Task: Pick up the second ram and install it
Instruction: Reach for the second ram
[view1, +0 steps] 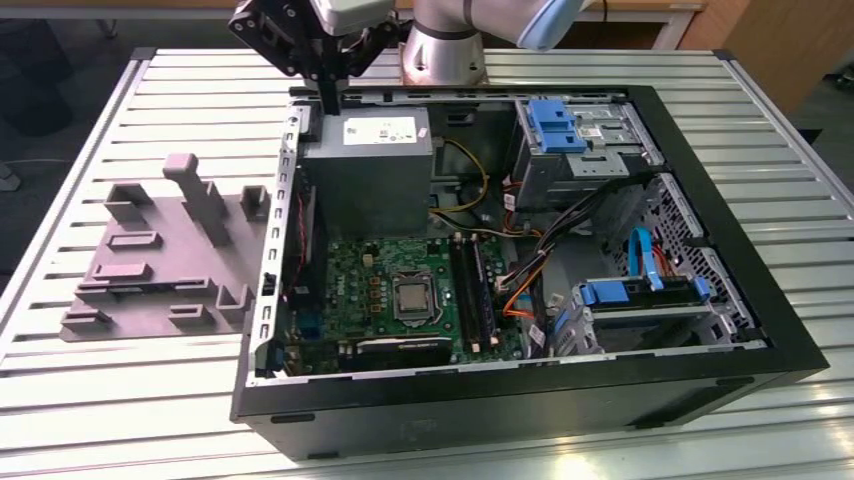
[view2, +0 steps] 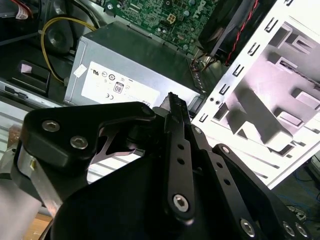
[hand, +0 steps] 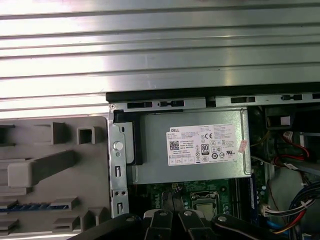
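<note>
One blue-green stick, seemingly the second ram (hand: 35, 206), is lying left-to-right in the grey fixture (view1: 160, 255), left of your gripper (view1: 328, 108), which is hanging with jaws closed, empty.

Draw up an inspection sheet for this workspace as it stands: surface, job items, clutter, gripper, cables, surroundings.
Surface: slatted metal table carrying an open computer case, with a grey fixture tray on the exterior view's left of it.
Job's things: second ram, seemingly the bluish strip seated in a fixture slot in the first wrist view; motherboard with black slots inside the case.
Clutter: nothing seen.
Gripper: the gripper is poised over the power supply by the case wall; contact cannot be told.
Cables: yellow wire, orange bundle and blue cable, all inside the case.
Surroundings: wooden panel beyond the table.
</note>
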